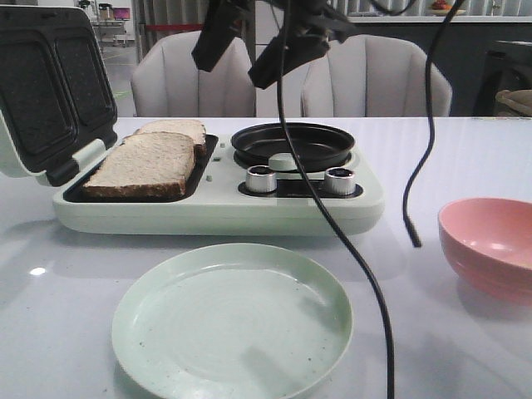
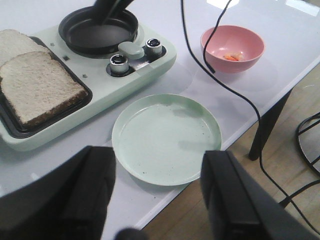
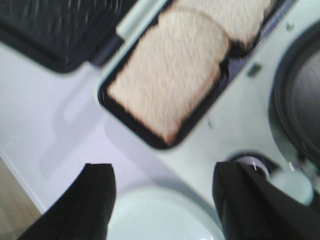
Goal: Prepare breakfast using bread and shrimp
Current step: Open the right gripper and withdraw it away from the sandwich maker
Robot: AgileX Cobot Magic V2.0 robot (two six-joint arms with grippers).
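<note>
Two slices of bread lie in the dark left tray of a mint-green breakfast maker (image 1: 208, 216): the near slice (image 1: 145, 164) (image 2: 37, 85) (image 3: 172, 70) and the far slice (image 1: 174, 129) (image 3: 235, 17). Tiny orange-pink shrimp (image 2: 231, 56) lie in a pink bowl (image 1: 490, 249) (image 2: 232, 47) on the right. My right gripper (image 1: 253, 50) (image 3: 162, 200) hangs open high above the maker, holding nothing. My left gripper (image 2: 160, 195) is open and empty, above the table's near edge, and is out of the front view.
An empty pale green plate (image 1: 233, 320) (image 2: 167, 137) (image 3: 160, 220) sits in front of the maker. The maker's lid (image 1: 50, 83) stands open at the left; a round black pan (image 1: 293, 143) and two metal knobs (image 1: 262, 179) occupy its right half. Black cables (image 1: 332, 224) hang across the view. Chairs stand behind.
</note>
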